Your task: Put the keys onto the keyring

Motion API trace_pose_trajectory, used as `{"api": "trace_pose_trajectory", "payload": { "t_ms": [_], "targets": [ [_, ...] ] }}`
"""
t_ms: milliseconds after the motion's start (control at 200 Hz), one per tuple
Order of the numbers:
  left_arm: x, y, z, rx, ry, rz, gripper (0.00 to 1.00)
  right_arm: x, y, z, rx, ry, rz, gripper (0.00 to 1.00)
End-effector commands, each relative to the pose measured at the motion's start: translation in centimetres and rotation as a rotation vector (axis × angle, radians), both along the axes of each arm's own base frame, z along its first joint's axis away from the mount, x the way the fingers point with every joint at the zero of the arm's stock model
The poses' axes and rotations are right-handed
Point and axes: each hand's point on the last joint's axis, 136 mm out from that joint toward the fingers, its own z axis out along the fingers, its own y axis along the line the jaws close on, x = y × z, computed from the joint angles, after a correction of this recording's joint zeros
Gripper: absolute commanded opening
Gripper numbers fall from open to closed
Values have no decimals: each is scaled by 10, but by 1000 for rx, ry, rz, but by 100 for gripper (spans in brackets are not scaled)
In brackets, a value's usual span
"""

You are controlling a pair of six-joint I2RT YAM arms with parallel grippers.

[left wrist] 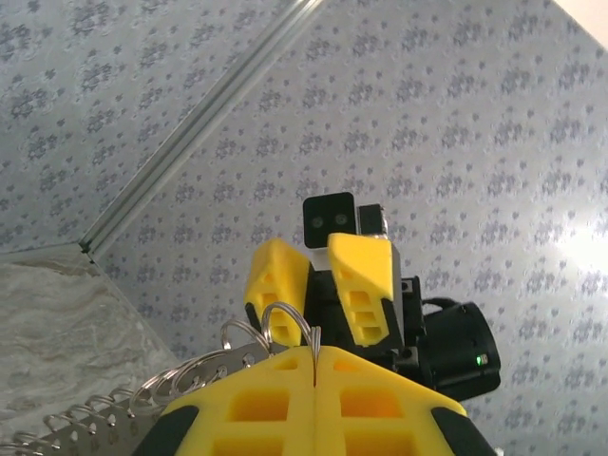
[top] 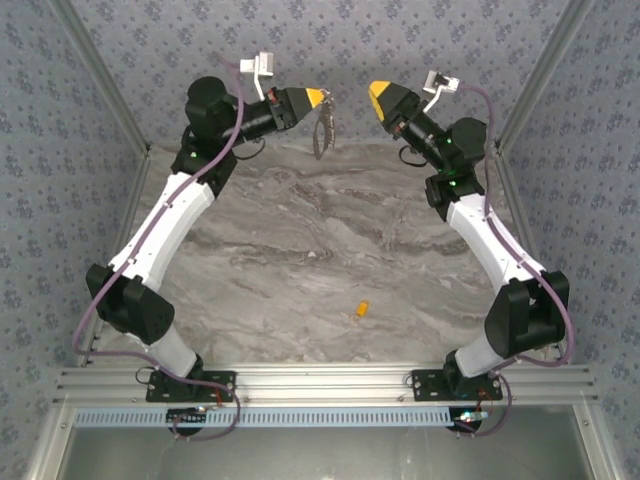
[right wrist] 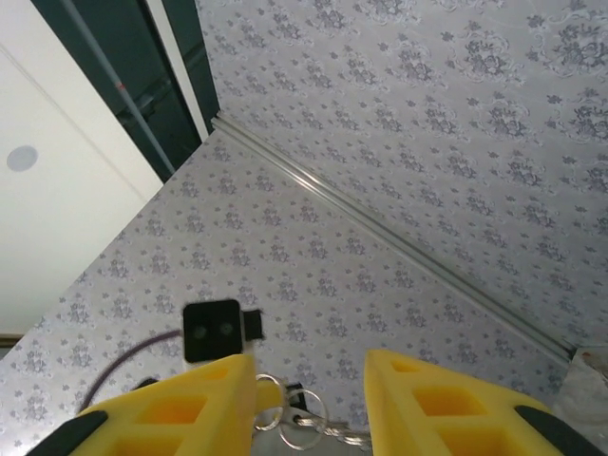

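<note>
Two grippers: both are sitting high over the far edge of the table [top: 300,240], tips facing each other with a short gap between them.
Left gripper [top: 316,97]: its jaws are pressing fully together and pinching the top coils of the keyring [top: 323,130]. The rest of the loop is hanging loose off the tip.
Right gripper [right wrist: 309,372]: its jaws are standing apart and gripping nothing. In the right wrist view the ring coils are showing low in the gap between its fingers [right wrist: 171,408].
Key [top: 361,309]: one piece is lying on the marble toward the table's front edge, slightly toward the right arm's side. It is sitting well apart from both grippers and from the keyring.
Room: bare marble is running all around the key and between the two arms. Patterned wall [top: 350,40] is closing in right behind the grippers, and frame rails [top: 100,75] are angling in at both far corners.
Hidden: the left fingers are covering the pinch point. The chain's tail is running off the bottom-left of the left wrist view. I cannot tell whether the coils are touching the right fingers. The key is showing too small for any detail.
Count: two arms, two grippers, one keyring, one key.
</note>
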Motion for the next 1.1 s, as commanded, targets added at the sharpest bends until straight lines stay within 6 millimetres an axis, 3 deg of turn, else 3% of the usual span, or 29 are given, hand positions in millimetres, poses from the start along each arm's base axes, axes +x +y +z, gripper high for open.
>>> {"api": "trace_pose_trajectory", "payload": {
  "t_ms": [0,15,240,570,829,1094],
  "targets": [
    [-26,-2,13,103,-162,-89,0,-19,7,8,-35,-31,66,38],
    [-30,-2,21,107,-188,-95,0,-19,8,8,-37,-32,74,38],
    [-42,-5,24,198,-255,-169,0,-37,20,21,-59,-95,148,38],
    [-46,-6,29,221,-308,-190,0,-60,23,45,-72,-181,173,38],
    [-46,-8,27,221,-307,-207,0,-61,36,47,-89,-196,206,42],
    [-45,-12,27,215,-306,-217,0,-63,50,48,-95,-208,251,39]
  ]
}}
